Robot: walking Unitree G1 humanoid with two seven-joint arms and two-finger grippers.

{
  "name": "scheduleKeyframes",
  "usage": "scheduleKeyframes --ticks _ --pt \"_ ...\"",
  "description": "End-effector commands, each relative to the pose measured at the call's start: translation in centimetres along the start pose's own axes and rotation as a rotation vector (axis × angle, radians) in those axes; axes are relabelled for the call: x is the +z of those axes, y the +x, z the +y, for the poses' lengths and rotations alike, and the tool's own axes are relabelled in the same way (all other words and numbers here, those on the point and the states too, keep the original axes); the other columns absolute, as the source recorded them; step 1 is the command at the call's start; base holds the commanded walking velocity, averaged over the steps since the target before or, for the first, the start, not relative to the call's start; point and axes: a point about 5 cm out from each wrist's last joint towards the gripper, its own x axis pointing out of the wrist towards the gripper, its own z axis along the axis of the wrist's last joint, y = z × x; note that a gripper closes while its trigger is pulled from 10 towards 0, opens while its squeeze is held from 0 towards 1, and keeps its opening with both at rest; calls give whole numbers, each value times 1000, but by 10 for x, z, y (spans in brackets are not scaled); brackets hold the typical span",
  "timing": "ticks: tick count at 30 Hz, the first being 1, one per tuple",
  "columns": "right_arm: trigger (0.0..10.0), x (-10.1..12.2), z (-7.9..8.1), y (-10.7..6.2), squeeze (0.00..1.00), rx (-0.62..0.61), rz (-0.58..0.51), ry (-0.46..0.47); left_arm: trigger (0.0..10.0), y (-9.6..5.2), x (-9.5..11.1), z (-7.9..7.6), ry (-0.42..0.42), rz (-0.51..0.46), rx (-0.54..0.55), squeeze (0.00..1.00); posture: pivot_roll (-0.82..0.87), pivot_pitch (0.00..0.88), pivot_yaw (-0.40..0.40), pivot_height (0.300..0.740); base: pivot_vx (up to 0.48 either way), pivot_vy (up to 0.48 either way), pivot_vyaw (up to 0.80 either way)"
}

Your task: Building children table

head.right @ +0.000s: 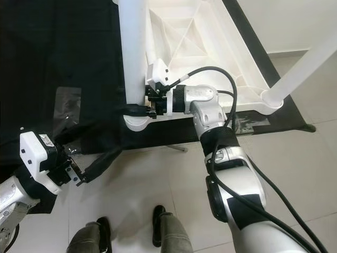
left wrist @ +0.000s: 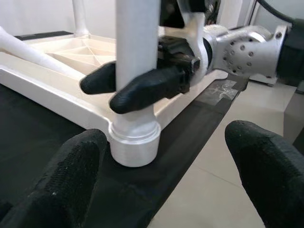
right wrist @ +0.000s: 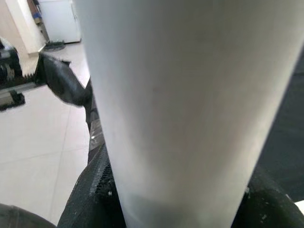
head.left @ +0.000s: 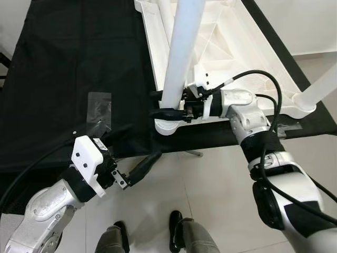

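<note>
The white children's table (head.left: 151,50) lies upside down on a black cloth. A white leg (head.left: 179,52) stands upright in its near-left corner socket (left wrist: 134,142). My right gripper (head.left: 159,104) is shut on this leg just above the socket, one black finger (left wrist: 142,88) on each side. In the right wrist view the leg (right wrist: 190,95) sits tight between the pads (right wrist: 90,190). My left gripper (left wrist: 166,190) is open, low and to the left of the corner beyond the cloth's edge, with nothing between its fingers (head.left: 147,161).
Another white leg (head.left: 321,87) stands in the table's near-right corner. A strip of clear tape lies on the black cloth (head.left: 63,63) to the left. Silver tape (head.left: 287,128) marks the cloth edge. Two dark feet (head.left: 176,232) stand on the tiled floor below.
</note>
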Motion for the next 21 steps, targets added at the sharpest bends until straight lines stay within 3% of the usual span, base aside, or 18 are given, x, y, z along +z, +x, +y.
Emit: scheduleKeyframes --ticks 1,5,6,7,8,9,10,11,12,17,21 --pt "0 -26 13 -4 0 -89 51 30 10000 0 -2 -3 -7 9 -19 0 96 316 -94 740 0 0 0" --pt "0 -39 21 -2 0 -201 80 57 10000 0 -2 -3 -7 8 -21 0 91 310 -95 740 0 0 0" --pt "0 -63 36 11 0 -498 152 128 10000 1 -3 -2 -6 6 -26 0 88 301 -94 740 0 0 0" --pt "0 -63 36 11 0 -498 152 128 10000 1 -3 -2 -6 6 -26 0 88 301 -94 740 0 0 0" --pt "0 -75 41 8 0 -778 207 169 10000 1 -3 -1 -6 5 -28 0 82 302 -88 740 0 0 0" --pt "0 -75 41 8 0 -778 207 169 10000 1 -3 -1 -6 5 -28 0 82 302 -88 740 0 0 0" --pt "0 -82 51 5 0 -938 237 177 10000 2 -3 -1 -5 4 -30 0 85 303 -85 740 0 0 0" --pt "0 -82 51 5 0 -938 237 177 10000 2 -3 -1 -5 4 -30 0 85 303 -85 740 0 0 0" --pt "0 -82 54 5 0 -1043 234 166 10000 3 -3 0 -5 1 -33 0 84 286 -72 740 0 0 0" --pt "0 -75 51 10 0 -1109 204 133 10000 5 -3 1 -4 -4 -38 0 85 287 -73 740 0 0 0" --pt "0 -67 37 19 0 -1120 176 98 10000 6 -2 2 1 -7 -40 0 100 285 -72 740 0 0 0"
